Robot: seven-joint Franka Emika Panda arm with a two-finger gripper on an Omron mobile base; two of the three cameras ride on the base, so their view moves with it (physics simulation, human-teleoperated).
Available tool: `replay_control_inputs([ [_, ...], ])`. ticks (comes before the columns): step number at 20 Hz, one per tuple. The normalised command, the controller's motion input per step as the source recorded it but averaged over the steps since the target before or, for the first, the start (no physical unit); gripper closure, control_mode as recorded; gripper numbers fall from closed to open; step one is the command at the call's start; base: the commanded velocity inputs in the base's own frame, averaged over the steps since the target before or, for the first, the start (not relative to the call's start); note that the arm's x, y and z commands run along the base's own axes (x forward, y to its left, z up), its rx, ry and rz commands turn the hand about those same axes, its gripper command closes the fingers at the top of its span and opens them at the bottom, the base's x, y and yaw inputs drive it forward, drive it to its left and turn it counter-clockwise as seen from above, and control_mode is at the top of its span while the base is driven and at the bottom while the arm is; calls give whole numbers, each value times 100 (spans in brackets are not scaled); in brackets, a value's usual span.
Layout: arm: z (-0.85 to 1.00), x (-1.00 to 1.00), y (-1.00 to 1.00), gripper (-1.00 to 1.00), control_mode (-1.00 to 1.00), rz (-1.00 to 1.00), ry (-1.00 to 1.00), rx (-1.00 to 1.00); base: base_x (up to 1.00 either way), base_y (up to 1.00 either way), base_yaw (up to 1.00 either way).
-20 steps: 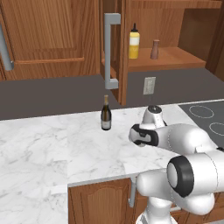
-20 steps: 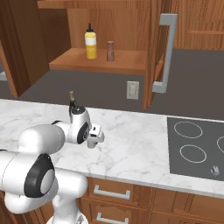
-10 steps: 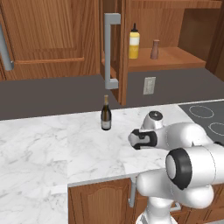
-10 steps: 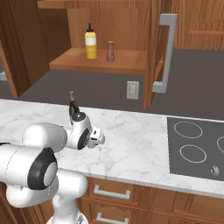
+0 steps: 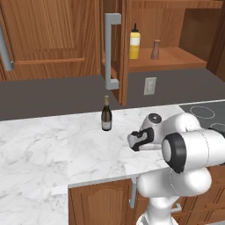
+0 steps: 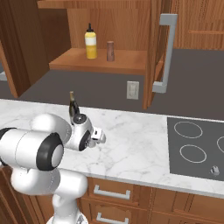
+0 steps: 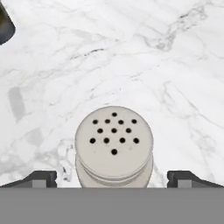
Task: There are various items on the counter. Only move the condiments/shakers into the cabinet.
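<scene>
Grey shaker framed between spread jaws, seen from straight above.

In the hand view the grey shaker (image 7: 114, 146) stands upright on the counter (image 7: 131, 52), its long axis running straight along the line of sight, centred between the fingertips (image 7: 41, 178) at 9 and 3 o'clock. The gripper (image 7: 113, 179) is spread wide and nothing is held (a gap is seen on each side). A round, pale, matte lid pierced with dark holes is shown; the slab is glossy white marble, grey-veined. The yellow squeeze bottle (image 5: 135, 42) and brown shaker (image 5: 155, 49) are already on the cabinet (image 5: 169, 59) shelf; the wine bottle (image 5: 106, 114) stands at 10 o'clock.
</scene>
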Motion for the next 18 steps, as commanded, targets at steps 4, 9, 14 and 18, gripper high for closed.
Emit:
replay_control_inputs([
  [4, -3, 26, 0, -100, -100, 0, 0, 0, 0, 0, 0],
  [9, 0, 9, 0, 100, -100, 0, 0, -1, 0, 0, 0],
  [14, 26, -5, 0, 100, -100, -3, -2, 0, 0, 0, 0],
  [18, 89, -30, -15, 100, -100, -6, -21, 0, 0, 0, 0],
])
